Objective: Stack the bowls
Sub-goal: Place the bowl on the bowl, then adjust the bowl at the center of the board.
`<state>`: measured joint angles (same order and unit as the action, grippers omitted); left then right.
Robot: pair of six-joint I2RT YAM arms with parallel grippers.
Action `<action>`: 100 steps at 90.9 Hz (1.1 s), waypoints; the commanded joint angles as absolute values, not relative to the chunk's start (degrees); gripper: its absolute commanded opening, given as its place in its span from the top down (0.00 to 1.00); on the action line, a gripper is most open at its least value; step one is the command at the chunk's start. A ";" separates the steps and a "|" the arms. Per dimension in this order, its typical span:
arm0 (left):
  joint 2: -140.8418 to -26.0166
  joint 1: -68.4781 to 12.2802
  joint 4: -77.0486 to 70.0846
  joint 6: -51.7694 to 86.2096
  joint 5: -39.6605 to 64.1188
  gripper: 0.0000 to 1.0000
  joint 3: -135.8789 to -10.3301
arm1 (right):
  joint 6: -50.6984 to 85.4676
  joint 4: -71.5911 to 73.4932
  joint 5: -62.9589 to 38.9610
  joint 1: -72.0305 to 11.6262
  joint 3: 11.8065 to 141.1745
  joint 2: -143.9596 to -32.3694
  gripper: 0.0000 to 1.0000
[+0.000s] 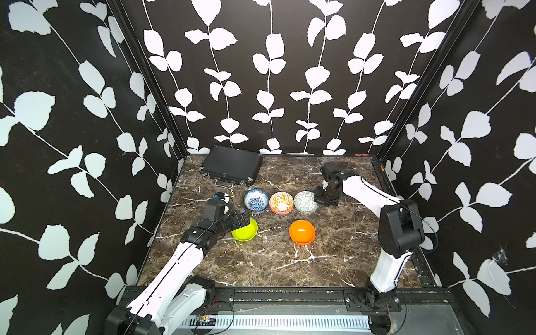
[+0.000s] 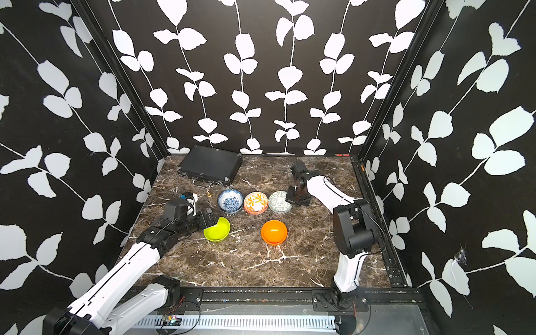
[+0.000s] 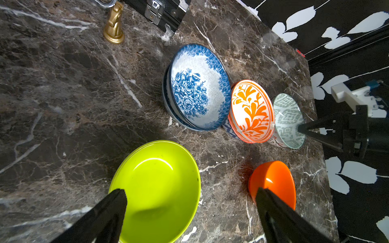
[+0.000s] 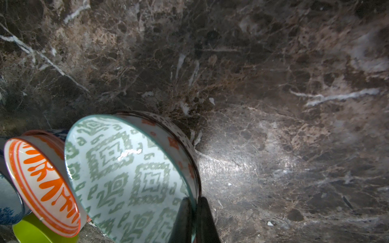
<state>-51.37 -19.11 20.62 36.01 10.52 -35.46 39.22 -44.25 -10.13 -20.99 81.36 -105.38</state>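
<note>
Pale green bowl (image 1: 304,203) prob. fragile, slippery: R jaws pinch its rim at 3 o'clock; L jaws released.

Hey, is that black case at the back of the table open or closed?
Closed. The black case lies flat with its lid down in both top views; the left wrist view shows a latch across its edge.

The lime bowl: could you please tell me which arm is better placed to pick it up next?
Left, probably. The left tool hangs open right over the rim of the lime bowl. The right tool is farther off and busy, shut on the rim of the green patterned bowl.
</note>
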 commanded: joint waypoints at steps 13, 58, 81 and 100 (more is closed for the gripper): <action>-50.74 -18.77 19.60 35.95 10.99 0.01 -34.74 | 39.38 -43.09 -9.94 -21.50 79.47 -107.27 0.94; -58.72 -18.50 26.83 33.69 8.29 0.01 -43.30 | 38.08 -43.53 -9.53 -21.53 79.82 -97.90 0.46; -69.62 -17.34 27.81 29.87 8.66 0.01 -51.50 | 37.40 -35.72 -10.20 -21.51 71.24 -87.36 0.40; -78.95 -14.00 23.31 30.01 13.67 0.02 -54.56 | 36.83 -25.67 -12.00 -21.48 62.71 -81.40 0.39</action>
<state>-75.79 -15.49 25.17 31.35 10.55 -52.12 37.76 -32.75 -10.79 -21.32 65.14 -83.00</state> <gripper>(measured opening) 0.982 0.609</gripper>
